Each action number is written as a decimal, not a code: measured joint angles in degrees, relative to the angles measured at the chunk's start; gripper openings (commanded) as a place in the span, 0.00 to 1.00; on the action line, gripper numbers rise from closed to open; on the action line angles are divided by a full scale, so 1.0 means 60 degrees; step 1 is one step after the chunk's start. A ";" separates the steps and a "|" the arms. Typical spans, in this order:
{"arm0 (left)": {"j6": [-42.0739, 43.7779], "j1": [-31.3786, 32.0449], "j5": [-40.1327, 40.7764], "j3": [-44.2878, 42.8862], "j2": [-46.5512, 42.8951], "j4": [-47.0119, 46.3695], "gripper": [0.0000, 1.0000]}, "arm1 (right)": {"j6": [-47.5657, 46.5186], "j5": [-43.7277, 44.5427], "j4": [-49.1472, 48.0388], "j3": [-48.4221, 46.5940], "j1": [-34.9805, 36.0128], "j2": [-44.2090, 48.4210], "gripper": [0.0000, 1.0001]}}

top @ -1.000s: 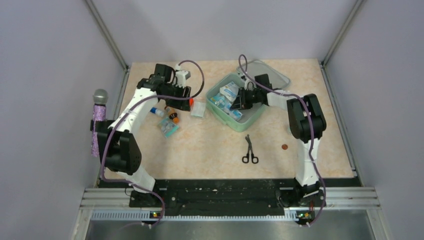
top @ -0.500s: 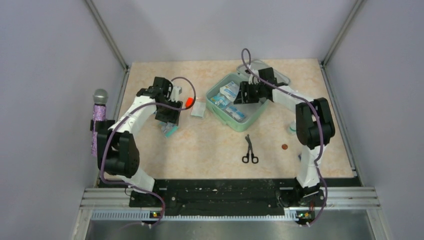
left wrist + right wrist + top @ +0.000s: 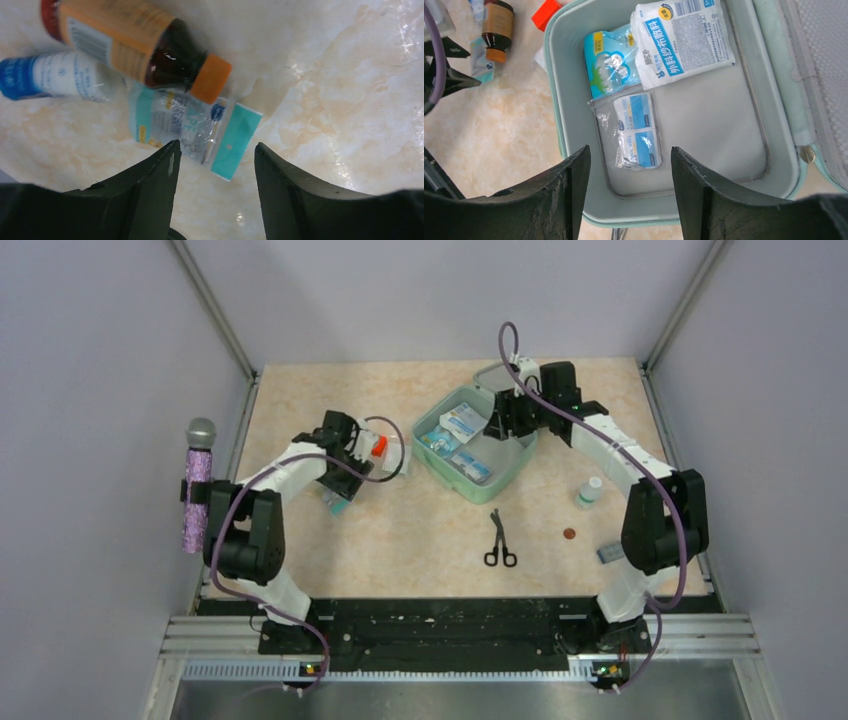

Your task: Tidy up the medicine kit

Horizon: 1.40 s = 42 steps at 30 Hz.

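The medicine kit (image 3: 505,468) lies open mid-table, a mint-green box with its lid (image 3: 530,375) folded back. On its floor (image 3: 719,130) lie a white gauze pack (image 3: 681,37), a blue cotton bag (image 3: 611,62) and a bag of alcohol wipes (image 3: 636,132). My right gripper (image 3: 497,425) (image 3: 630,155) hovers open over the kit's back corner, holding nothing. My left gripper (image 3: 340,485) (image 3: 215,152) stands open just above the table, right in front of a teal packet (image 3: 195,127). A brown bottle with an orange cap (image 3: 150,45) and a white tube with a blue cap (image 3: 50,75) lie beyond the packet.
An orange-red piece (image 3: 378,446) and a white packet (image 3: 396,457) lie between left gripper and kit. Black scissors (image 3: 499,540) and a coin (image 3: 568,533) lie near the kit. A small white bottle (image 3: 590,490) and a blue packet (image 3: 608,554) sit at the right.
My right gripper has opened and drawn back from inside the kit to its back corner. My left gripper has come nearer and lower, over the teal packet.
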<state>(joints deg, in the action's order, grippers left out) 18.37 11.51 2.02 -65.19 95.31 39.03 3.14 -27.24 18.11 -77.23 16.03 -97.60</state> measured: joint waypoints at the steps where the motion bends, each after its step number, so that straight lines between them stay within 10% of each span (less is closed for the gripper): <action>1: 0.0189 0.0127 0.0058 0.0186 0.0000 -0.0266 0.61 | -0.0036 0.0033 0.0036 0.0000 -0.0022 0.0011 0.60; 8: 0.1147 0.1078 0.1071 0.1446 0.0000 -0.1672 0.55 | -0.0229 0.0280 0.0251 0.0015 -0.0215 0.0011 0.61; 16: 0.1942 0.1421 0.3060 0.2397 -0.0091 -0.3493 0.00 | -0.0284 0.0393 0.0280 0.0015 -0.0288 0.0011 0.60; 20: 0.2040 0.1395 0.2943 0.2353 -0.0419 -0.3136 0.00 | -0.0404 0.0382 0.0280 0.0015 -0.0317 0.0011 0.59; 28: 0.1960 0.1388 -0.0685 -0.0193 -0.2612 -0.0291 0.00 | -0.1694 -0.1180 0.0208 0.0066 -0.0328 0.0138 0.56; 42: 0.2455 0.1395 -0.6929 -0.2259 -0.1953 -0.1086 0.00 | -0.4448 -0.5009 -0.2149 0.0229 0.0831 0.0484 0.56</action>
<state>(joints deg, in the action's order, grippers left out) 33.10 19.88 -39.55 -78.74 83.59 32.51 -23.55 -57.30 5.21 -75.85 21.02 -94.70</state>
